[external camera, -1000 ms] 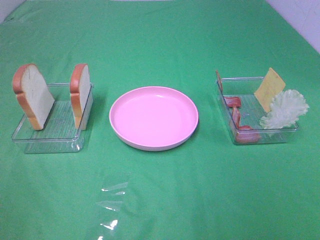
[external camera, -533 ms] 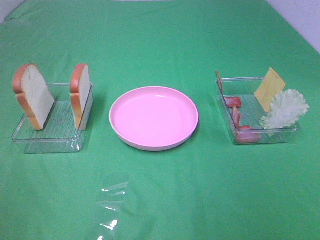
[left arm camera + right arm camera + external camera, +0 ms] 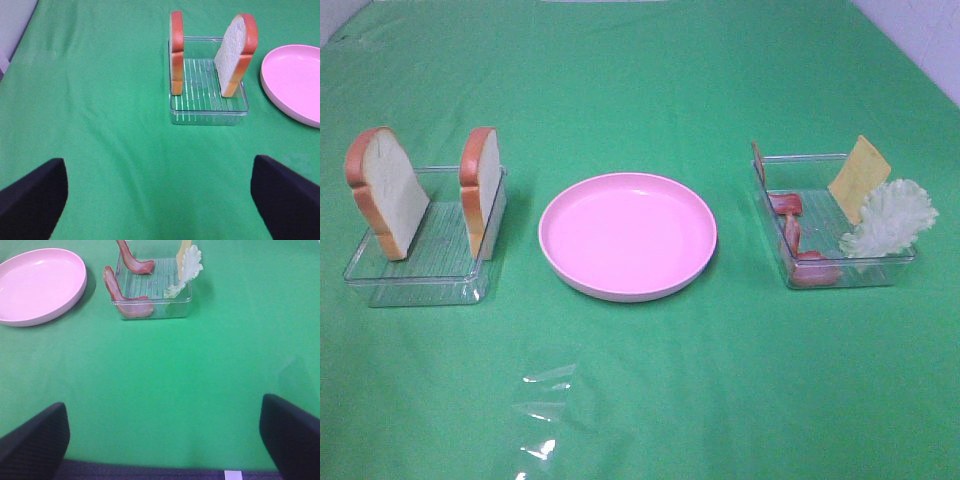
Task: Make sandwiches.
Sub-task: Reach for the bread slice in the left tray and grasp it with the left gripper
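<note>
The left pincer and right pincer both gape apart, empty; bread slices at nine o'clock of the plate; bacon, cheese, lettuce at three.

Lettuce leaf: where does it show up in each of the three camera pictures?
Exterior high: the lettuce leaf leans in the right-hand clear tray, beside the cheese.
Left wrist: not in it.
Right wrist: the lettuce leaf stands in that clear tray, next to the cheese.
Shared landmark: the pink plate.
</note>
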You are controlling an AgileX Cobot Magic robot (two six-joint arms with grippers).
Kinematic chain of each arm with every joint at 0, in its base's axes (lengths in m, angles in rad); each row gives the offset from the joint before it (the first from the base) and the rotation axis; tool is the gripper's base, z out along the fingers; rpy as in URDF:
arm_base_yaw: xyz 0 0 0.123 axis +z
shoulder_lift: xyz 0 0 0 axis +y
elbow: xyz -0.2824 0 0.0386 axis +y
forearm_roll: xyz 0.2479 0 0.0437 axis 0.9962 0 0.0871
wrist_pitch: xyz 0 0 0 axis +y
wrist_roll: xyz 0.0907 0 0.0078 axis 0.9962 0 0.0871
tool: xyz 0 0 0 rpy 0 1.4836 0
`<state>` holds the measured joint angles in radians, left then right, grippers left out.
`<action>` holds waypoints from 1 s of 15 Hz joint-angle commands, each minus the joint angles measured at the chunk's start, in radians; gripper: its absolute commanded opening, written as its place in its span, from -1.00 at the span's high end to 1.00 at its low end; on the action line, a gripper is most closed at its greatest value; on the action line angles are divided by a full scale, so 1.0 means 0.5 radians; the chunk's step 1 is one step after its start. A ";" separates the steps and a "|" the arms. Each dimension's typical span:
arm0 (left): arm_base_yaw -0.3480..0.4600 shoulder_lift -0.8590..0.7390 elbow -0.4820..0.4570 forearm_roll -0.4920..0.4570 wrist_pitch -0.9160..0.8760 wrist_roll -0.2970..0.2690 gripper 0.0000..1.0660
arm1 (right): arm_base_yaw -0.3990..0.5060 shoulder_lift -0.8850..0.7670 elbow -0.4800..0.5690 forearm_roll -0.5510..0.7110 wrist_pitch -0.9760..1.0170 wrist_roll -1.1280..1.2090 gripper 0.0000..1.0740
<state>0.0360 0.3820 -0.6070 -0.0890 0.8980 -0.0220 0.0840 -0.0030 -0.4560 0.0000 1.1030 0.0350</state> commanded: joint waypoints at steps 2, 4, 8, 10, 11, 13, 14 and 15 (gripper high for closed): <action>-0.008 0.698 -0.310 -0.118 -0.142 -0.012 -0.71 | 0.000 -0.068 0.002 0.000 -0.008 -0.014 -0.83; -0.008 1.138 -0.588 -0.202 -0.128 0.026 -0.71 | 0.000 -0.068 0.002 0.000 -0.008 -0.014 -0.83; -0.116 1.968 -1.206 -0.318 0.024 0.044 -0.71 | 0.000 -0.068 0.002 0.000 -0.008 -0.014 -0.83; -0.214 2.174 -1.384 -0.308 0.042 0.014 -0.71 | 0.000 -0.068 0.002 0.000 -0.008 -0.014 -0.83; -0.278 2.288 -1.480 -0.304 0.042 -0.018 -0.71 | 0.000 -0.068 0.002 0.000 -0.008 -0.014 -0.83; -0.420 2.512 -1.668 -0.230 0.094 -0.156 -0.71 | 0.000 -0.068 0.002 0.000 -0.008 -0.014 -0.83; -0.494 2.622 -1.758 -0.164 0.144 -0.240 -0.71 | 0.000 -0.068 0.002 0.000 -0.008 -0.014 -0.83; -0.548 2.716 -1.824 -0.104 0.184 -0.294 -0.71 | 0.000 -0.068 0.002 0.000 -0.008 -0.014 -0.83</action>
<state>-0.2300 1.7310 -1.5090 -0.1550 0.9740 -0.1510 0.0840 -0.0030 -0.4560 0.0000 1.1030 0.0350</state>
